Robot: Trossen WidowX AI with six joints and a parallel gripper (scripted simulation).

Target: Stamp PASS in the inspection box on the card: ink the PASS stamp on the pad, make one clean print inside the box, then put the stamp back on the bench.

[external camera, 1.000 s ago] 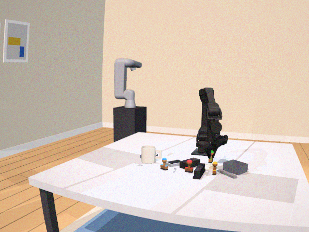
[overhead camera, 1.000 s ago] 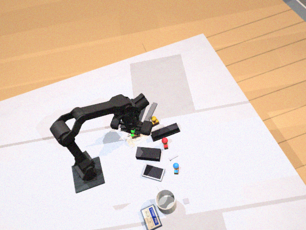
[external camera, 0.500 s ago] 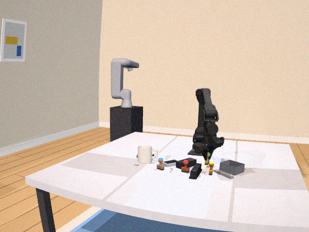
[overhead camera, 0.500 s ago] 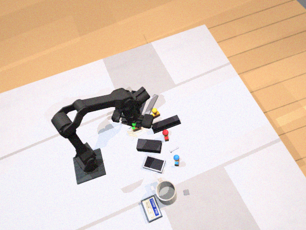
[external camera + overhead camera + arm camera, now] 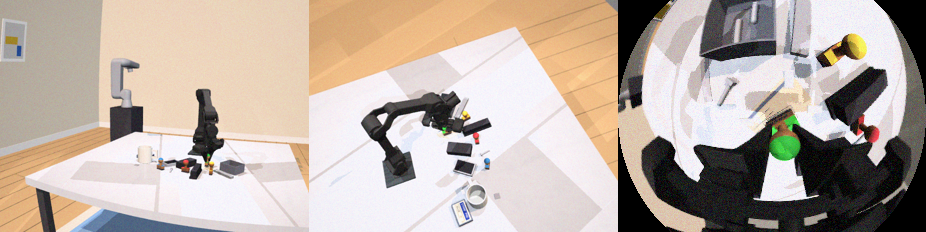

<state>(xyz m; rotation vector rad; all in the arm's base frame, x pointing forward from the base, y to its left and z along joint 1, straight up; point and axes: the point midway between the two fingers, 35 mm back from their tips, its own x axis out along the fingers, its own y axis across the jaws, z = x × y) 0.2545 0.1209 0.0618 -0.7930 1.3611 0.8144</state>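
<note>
Jaws clamped on the green-knobbed stamp (image 5: 783,143), the gripper (image 5: 779,161) holds it upright over the cream card (image 5: 445,135), its base at or just above the paper; contact cannot be told; a yellow-knobbed stamp (image 5: 465,114) stands just beyond, beside a grey bar (image 5: 461,107); a red-knobbed stamp (image 5: 476,137) stands between two black blocks (image 5: 476,126); the dark ink pad (image 5: 464,167) lies nearer the white mug (image 5: 476,195), a blue-knobbed stamp (image 5: 486,163) beside it.
</note>
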